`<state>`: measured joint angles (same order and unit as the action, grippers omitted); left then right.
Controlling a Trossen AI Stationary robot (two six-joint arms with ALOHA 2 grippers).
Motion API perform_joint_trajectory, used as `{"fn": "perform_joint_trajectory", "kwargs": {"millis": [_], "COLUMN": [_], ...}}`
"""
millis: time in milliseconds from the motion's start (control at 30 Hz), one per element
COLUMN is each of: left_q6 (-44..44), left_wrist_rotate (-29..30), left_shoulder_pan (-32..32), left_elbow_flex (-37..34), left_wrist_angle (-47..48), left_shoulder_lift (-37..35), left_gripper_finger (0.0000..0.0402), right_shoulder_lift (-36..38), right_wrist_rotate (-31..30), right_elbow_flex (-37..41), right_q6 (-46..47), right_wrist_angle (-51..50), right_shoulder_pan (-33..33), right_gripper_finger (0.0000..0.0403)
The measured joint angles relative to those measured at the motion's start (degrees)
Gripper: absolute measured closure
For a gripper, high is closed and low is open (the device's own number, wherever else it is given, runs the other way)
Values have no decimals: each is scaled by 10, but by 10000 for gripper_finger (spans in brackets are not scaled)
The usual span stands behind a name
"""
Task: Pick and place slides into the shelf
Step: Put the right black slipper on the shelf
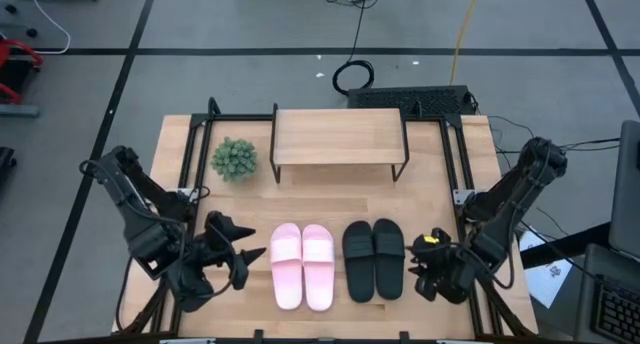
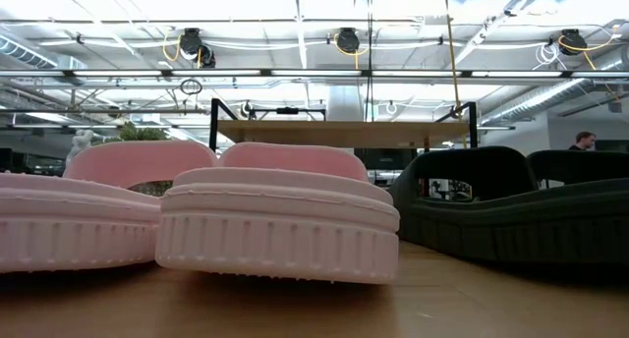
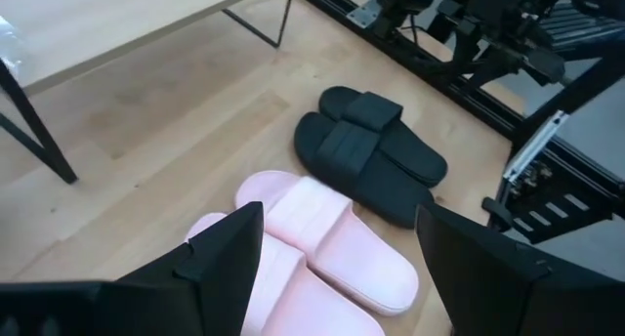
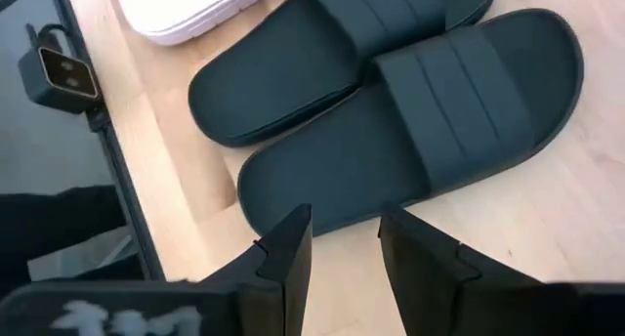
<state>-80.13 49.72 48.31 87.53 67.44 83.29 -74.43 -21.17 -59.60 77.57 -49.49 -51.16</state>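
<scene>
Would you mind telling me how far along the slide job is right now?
Nothing is placed yet: the shelf holds no slides. The pink pair and black pair lie on the table. The left gripper is open beside the pink pair; the right gripper holds nothing beside the black. All four remain.

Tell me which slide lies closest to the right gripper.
The outer black slide, on the right end of the row, beside the right gripper; the other black one and the pink pair lie farther left.

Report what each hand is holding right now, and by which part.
Nothing is held. The left hand, open, sits beside the pink slides; the right hand, part open, sits beside the black slides, touching neither.
</scene>
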Motion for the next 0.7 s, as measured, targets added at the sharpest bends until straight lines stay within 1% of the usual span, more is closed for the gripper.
{"fn": "perform_joint_trajectory", "kwargs": {"millis": [267,500,700], "left_q6": [1,1,1], "left_wrist_rotate": [-2,-2,-2], "left_shoulder_pan": [-3,-3,-3], "left_elbow_flex": [0,0,0], "left_wrist_angle": [0,0,1], "left_shoulder_lift": [0,0,0], "left_gripper_finger": [131,131,131], "right_shoulder_lift": [22,22,22], "right_wrist_rotate": [12,18,19], "right_elbow_flex": [19,19,19], "right_q6": [-68,-79,-82], "right_wrist_angle": [61,64,78], "right_shoulder_pan": [31,47,47], "right_gripper_finger": [289,286,268]}}
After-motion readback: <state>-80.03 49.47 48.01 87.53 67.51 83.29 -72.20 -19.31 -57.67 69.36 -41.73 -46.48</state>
